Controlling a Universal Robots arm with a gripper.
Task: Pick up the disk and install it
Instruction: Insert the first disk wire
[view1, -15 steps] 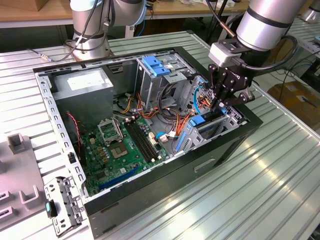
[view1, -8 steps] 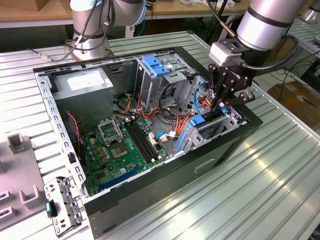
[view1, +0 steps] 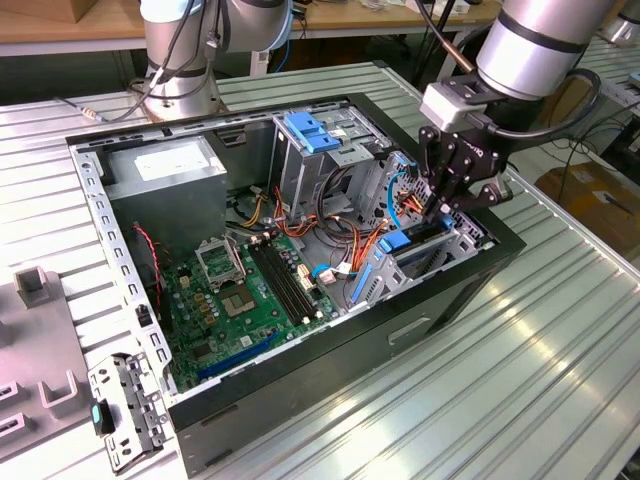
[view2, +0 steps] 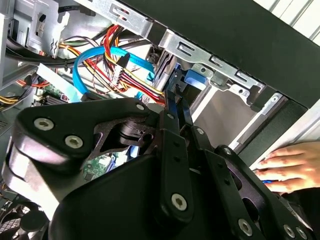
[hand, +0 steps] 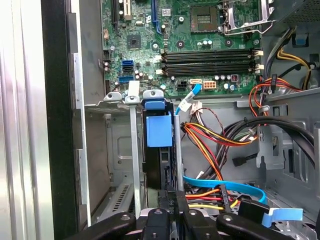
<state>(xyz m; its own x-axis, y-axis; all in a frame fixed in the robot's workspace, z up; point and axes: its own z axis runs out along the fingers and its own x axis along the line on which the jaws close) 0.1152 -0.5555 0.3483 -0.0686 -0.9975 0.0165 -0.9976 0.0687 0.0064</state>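
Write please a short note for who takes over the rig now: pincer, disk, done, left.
Pincer: shut on the disk, at its edge.
Disk: stands edgewise in the drive bay at the corner of the case.
Done: picked up, entered into the bay.
Left: full seating, not confirmed.
A person's hand is close to the case.

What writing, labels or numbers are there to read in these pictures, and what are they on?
Nothing here can be read.
White sticker on the grey power supply box: print too small.
White lettering on the gripper: blurred.
Markings on the motherboard: too small.
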